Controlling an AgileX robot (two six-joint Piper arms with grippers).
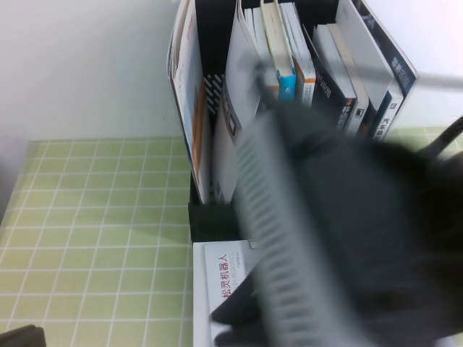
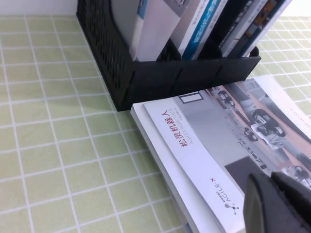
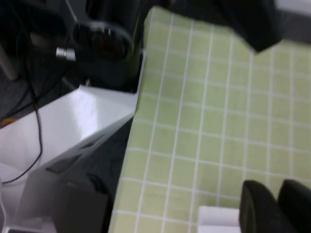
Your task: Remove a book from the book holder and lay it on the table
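Blurred right gripper (image 3: pixel 269 206), jaws nearly together, empty, over the flat glossy book (image 2: pixel 228 141); left gripper (image 2: pixel 277 204) jaws unclear.

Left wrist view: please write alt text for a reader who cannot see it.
The book, grey and salmon-pink with a white strip of red-brown characters, lies flat on the table in front of the black book holder, which still holds upright books. The left hand shows at the frame's edge over the book's near corner.

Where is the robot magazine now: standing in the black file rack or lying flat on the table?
Out, lying flat: the magazine rests cover-up before the rack.
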